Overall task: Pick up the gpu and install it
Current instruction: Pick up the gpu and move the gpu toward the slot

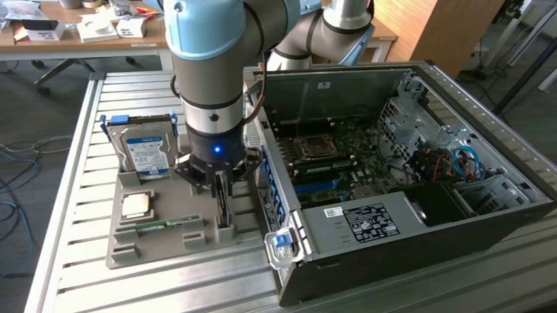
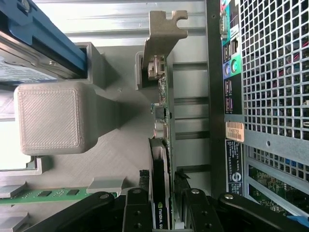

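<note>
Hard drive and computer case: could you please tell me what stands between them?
The gpu, standing on edge, with the gripper around it, in the exterior view.

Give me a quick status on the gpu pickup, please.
Gripper low over the gpu, grip unconfirmed. Card on edge in its slot on the grey tray, not yet lifted. No obstruction seen; open computer case alongside.

NVIDIA logo on the gpu (image 2: 159,183), case stickers (image 2: 235,131) illegible
</note>
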Controlling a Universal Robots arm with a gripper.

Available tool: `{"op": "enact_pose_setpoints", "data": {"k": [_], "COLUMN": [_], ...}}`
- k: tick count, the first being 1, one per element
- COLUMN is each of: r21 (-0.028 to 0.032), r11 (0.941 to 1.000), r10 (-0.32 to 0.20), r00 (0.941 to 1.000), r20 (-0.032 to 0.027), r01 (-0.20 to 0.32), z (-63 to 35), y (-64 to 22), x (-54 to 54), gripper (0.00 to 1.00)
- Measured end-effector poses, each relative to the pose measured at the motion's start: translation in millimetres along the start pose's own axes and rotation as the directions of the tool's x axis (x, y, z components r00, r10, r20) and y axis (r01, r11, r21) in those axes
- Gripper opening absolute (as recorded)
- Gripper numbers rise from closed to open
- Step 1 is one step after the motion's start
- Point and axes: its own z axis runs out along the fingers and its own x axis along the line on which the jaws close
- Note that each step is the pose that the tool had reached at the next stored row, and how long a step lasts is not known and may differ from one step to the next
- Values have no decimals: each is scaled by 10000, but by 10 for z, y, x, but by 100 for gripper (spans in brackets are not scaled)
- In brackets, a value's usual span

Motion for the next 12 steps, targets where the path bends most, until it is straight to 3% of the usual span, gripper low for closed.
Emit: {"op": "enact_pose_setpoints", "data": {"k": [12], "r21": [0], "r11": [10000], "r10": [0], "r00": [10000], "r20": [-3], "r01": [0], "z": [2], "y": [10], "x": [2], "gripper": [35]}}
